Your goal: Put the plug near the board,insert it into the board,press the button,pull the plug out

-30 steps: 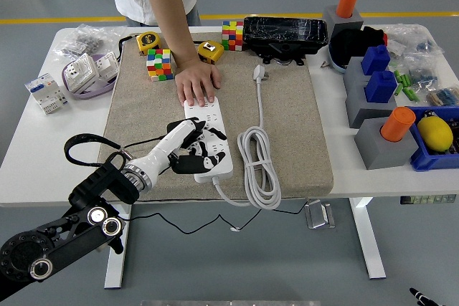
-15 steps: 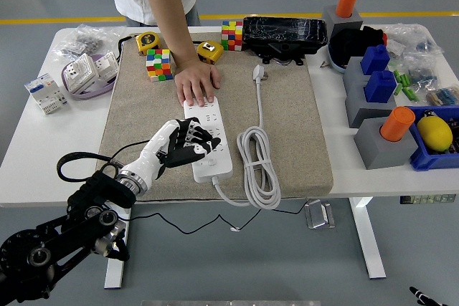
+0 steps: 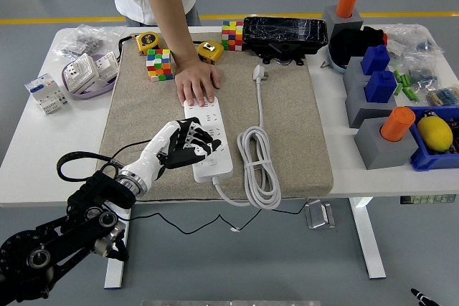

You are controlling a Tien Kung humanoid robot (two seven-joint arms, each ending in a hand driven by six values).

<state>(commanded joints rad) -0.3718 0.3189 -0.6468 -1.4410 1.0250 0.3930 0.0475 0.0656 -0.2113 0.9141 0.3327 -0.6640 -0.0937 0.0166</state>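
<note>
1. Board's own plug lies loose on the tan mat [image 3: 301,141], well up from the board [image 3: 209,139] and to its right; its white cord [image 3: 259,166] runs down into a coil beside the board. Plug is not inserted.
2. Board is a white power strip lying lengthwise on the mat, sockets facing up; the button shows near its near end.
3. Versus half a second back: almost no change. The left hand [image 3: 183,145] stays over the board's left edge, dark fingers [image 3: 202,147] maybe slightly more curled. A second ago the hand sat lower, nearer the board's near end.
4. Left hand pose: white palm, fingers bent and resting on the board's middle, gripping nothing. Arm comes in from the lower left.
5. Right hand not visible.
6. Person's hand [image 3: 196,83] lies flat on the board's far end, pinning it; unchanged.
7. Around: two colour cubes [image 3: 160,64], yellow tape measures [image 3: 148,41], black box [image 3: 285,34].
8. No writing is legible.
</note>
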